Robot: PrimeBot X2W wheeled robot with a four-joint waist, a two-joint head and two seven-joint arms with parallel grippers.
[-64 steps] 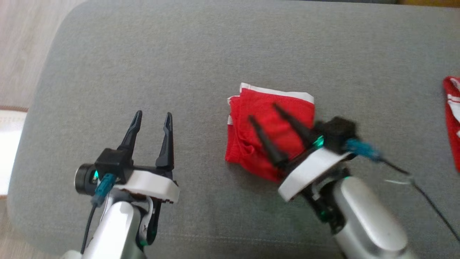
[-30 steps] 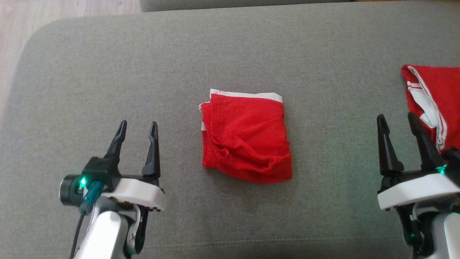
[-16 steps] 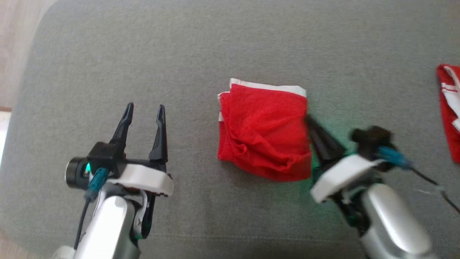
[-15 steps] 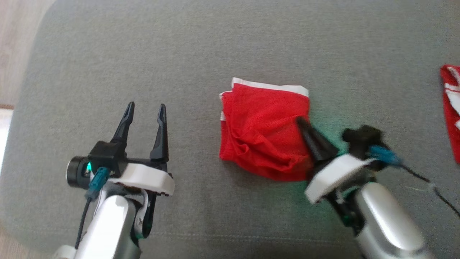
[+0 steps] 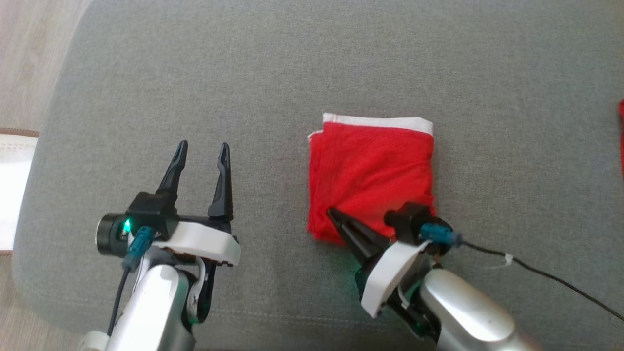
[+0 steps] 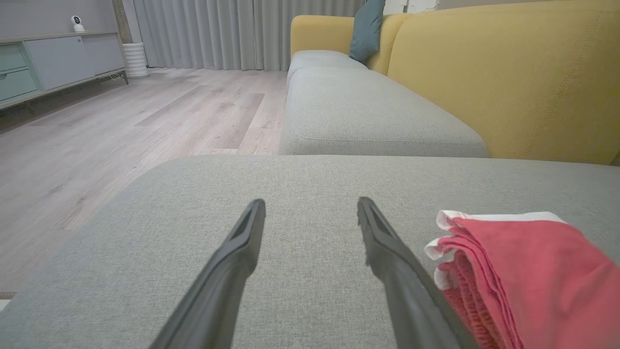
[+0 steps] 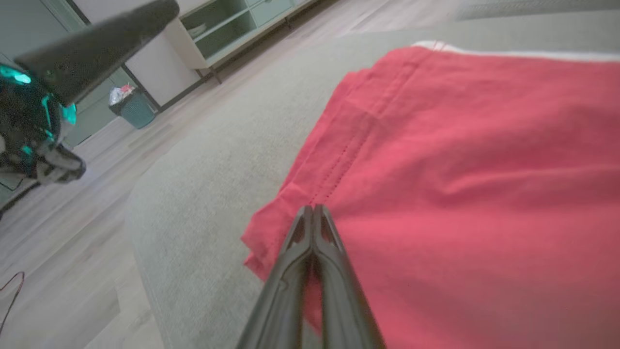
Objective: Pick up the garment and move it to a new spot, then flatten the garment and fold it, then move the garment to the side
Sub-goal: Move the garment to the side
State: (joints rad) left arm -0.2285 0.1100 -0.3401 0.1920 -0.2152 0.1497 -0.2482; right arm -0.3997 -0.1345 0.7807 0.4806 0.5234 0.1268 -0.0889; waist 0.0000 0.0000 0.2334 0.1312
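— Left gripper (image 5: 204, 146) hovers over the grey cushion (image 5: 292, 58), fingers apart; which step is this?
— Smoothing the fold, probably; the folded red garment (image 5: 370, 165) lies mid-cushion; the right gripper (image 5: 334, 213), fingers pressed together, has its tips at the near-left corner.
— Next?
— Moving it aside, I'd judge; that needs a pinch through every layer; a cable (image 5: 536, 273) trails rightward; another red cloth (image 5: 622, 141) edges the far right.
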